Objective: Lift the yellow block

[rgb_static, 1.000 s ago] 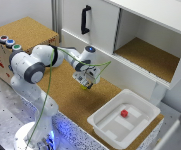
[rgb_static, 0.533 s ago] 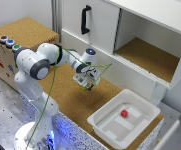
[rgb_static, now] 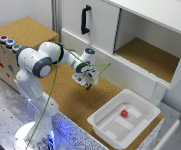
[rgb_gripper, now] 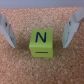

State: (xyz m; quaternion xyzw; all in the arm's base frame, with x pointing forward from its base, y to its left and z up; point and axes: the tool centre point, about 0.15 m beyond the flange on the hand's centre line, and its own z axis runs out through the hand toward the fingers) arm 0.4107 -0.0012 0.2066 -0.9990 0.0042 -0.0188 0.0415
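Note:
The yellow block (rgb_gripper: pixel 42 42) is a small yellow-green cube with a black letter N on its top face, resting on the cork surface. In the wrist view it lies between my two fingers, one finger (rgb_gripper: pixel 6 30) on each side, with a gap to each. My gripper (rgb_gripper: pixel 38 44) is open and nothing is held. In the exterior view my gripper (rgb_static: pixel 86 84) hangs low over the cork board, pointing down, and the block shows just below its fingers.
A white tray (rgb_static: pixel 110 127) at the exterior view's lower right holds a small red cube (rgb_static: pixel 124 113). A white cabinet (rgb_static: pixel 140 35) with an open compartment stands behind. A cork-topped box with coloured buttons (rgb_static: pixel 7 42) is at the exterior view's left.
My gripper has moved down toward the cork surface over the last second. The tray and the red cube have not moved.

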